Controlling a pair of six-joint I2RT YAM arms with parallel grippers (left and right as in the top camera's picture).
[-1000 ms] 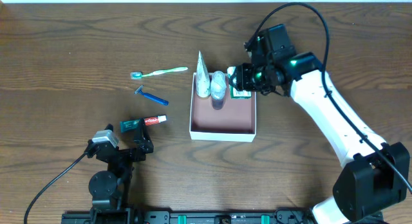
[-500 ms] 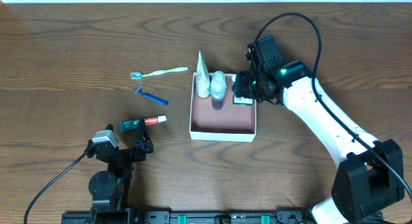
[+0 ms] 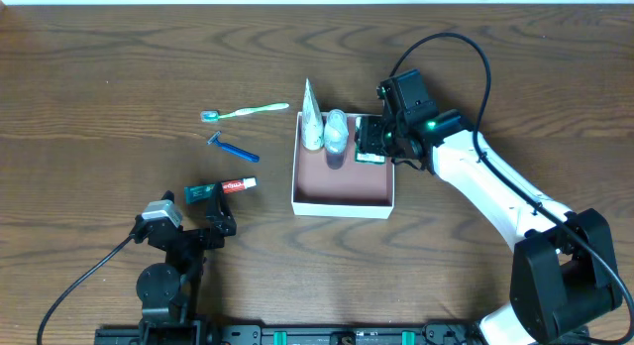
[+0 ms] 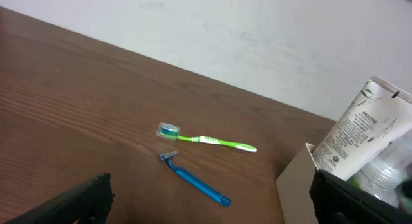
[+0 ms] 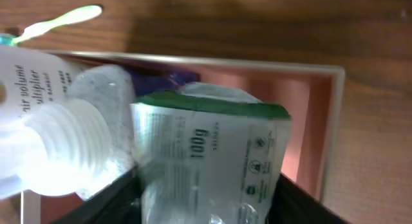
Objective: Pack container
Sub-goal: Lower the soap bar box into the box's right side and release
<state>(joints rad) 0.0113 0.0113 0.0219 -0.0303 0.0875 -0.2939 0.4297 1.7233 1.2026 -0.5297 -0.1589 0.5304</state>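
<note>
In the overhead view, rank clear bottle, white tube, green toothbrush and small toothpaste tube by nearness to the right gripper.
From the right gripper, releasing the green-labelled packet:
1. clear bottle, beside it in the container.
2. white tube, along the container's back wall.
3. green toothbrush, on the table outside it.
4. small toothpaste tube, near the left gripper.
</note>
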